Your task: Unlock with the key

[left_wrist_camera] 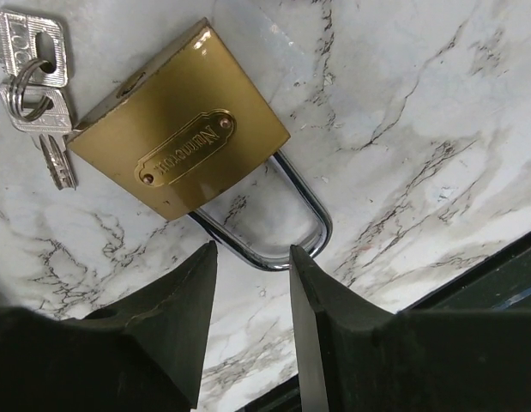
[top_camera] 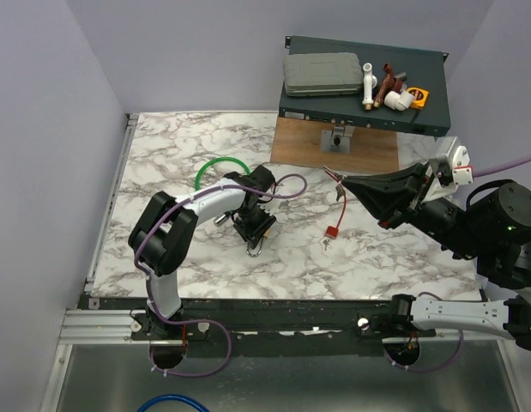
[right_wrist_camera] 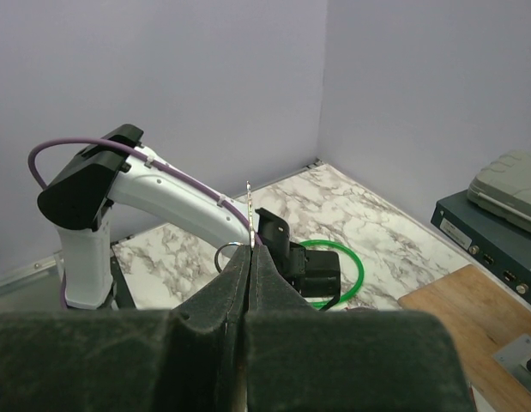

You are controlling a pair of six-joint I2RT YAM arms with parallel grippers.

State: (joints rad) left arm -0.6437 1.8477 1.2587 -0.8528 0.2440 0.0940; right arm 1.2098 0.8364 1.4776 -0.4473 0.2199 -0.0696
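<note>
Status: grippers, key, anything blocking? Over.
Left gripper open at padlock shackle. Right gripper shut on the key, held right of padlock. Spare keys beside padlock; left arm crowds it.

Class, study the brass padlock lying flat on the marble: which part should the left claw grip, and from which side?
Probably the brass body, pinched across its two straight side edges from above at the shackle end; lying flat, its faces are unreachable, and the keyhole end stays free.

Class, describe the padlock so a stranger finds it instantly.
On the marble table, look just ahead of the left claw. The padlock lies flat there: a brass block with a silver shackle, unlike the small silver keys on a ring beside it.
</note>
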